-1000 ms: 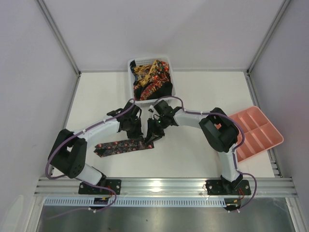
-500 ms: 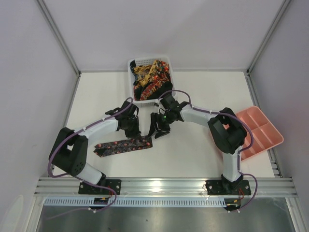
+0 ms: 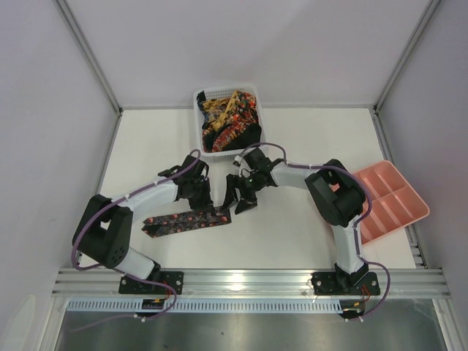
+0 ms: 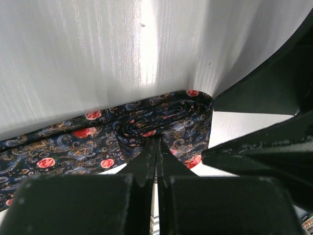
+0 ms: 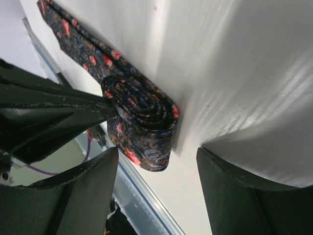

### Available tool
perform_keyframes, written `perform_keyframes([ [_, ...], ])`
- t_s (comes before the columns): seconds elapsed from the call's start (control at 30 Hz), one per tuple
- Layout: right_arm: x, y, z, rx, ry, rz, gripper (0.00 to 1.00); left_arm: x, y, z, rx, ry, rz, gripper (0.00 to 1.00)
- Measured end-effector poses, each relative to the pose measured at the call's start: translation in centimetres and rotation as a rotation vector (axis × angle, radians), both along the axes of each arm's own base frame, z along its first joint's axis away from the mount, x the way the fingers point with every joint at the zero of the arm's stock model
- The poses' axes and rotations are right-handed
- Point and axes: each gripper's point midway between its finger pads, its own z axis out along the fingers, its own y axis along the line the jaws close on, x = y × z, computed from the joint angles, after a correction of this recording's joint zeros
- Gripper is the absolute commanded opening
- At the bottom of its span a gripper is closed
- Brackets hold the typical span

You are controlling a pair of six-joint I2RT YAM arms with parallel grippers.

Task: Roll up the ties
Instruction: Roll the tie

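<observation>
Here we see one tie lying flat toward the front edge of the tabletop, left of centre, its right end coiled into a small roll. The left gripper is closed, tips against the coil's centre. The right gripper stands open around the coil, holding nothing.

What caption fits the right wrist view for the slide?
Open right gripper faces the half-rolled tie; shut left gripper touches its roll.

Lower centre of the frame, the tie showed deep navy, busy with red roses and tan-and-blue paisley swirls. Up top, the basket was white, and the ties in it were black, red, orange and yellow. Far right, the tray was pink; the table was plain white.
</observation>
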Motion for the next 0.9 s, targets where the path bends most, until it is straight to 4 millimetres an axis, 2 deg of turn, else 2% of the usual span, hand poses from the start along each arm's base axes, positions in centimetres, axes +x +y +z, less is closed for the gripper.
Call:
perform_keyframes([
  [0.2,-0.8,1.1,0.1,0.049,-0.014,0.028,0.70,0.0,0.1,-0.1,-0.006,-0.008,0.003,0.01],
  [0.43,-1.5,2.9,-0.4,0.058,-0.040,0.030,0.58,0.0,0.1,0.0,-0.010,-0.011,0.003,0.01],
  [0.53,-1.4,3.0,-0.6,0.050,-0.036,0.010,0.51,-0.1,0.2,-0.1,-0.010,-0.011,0.004,0.01],
  [0.6,-1.4,2.9,-0.8,0.043,-0.029,0.000,0.40,-0.1,0.2,-0.1,-0.011,-0.013,0.004,0.01],
  [0.77,-1.2,2.8,-1.2,0.025,-0.023,-0.023,0.22,-0.1,-0.1,-0.1,-0.024,-0.015,-0.001,0.01],
  [0.9,-1.0,2.6,-1.3,0.016,-0.020,-0.030,0.15,-0.2,-0.3,-0.1,-0.036,-0.012,-0.006,0.01],
])
